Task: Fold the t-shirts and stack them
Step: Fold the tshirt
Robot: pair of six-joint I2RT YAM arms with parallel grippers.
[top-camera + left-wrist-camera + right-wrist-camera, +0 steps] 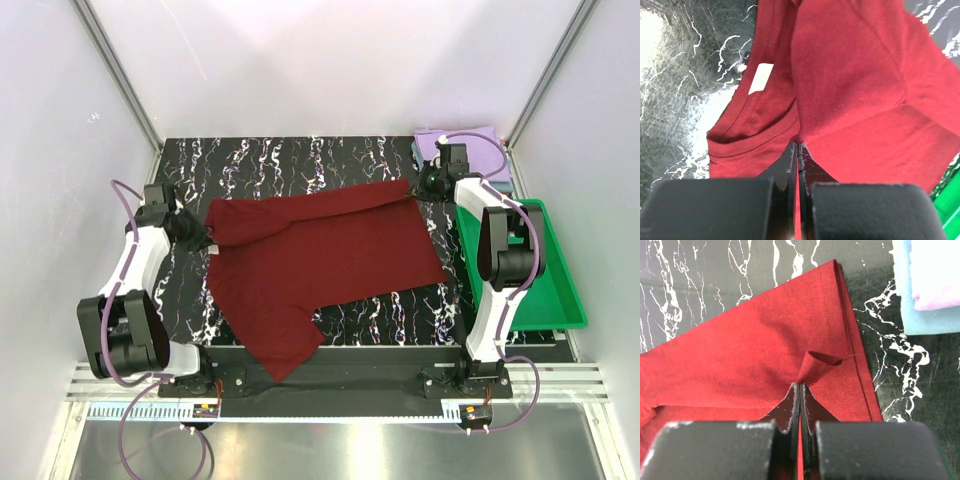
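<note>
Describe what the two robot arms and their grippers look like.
The left arm and right arm have white shells, black joints and looping purple cables. The left gripper and right gripper have blocky black bodies with flat, tapering dark fingers.

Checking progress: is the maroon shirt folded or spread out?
Mostly spread: the maroon shirt lies flat, only its far edge doubled over.

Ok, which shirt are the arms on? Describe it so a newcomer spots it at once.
On the black marbled table, spread across the middle, lies the maroon t-shirt, pinched by the left gripper near its collar and the right gripper near a hem corner. Unlike the lavender shirt and grey-blue shirt folded at the far right corner, it is dark red, loosely spread, with a white neck label.
</note>
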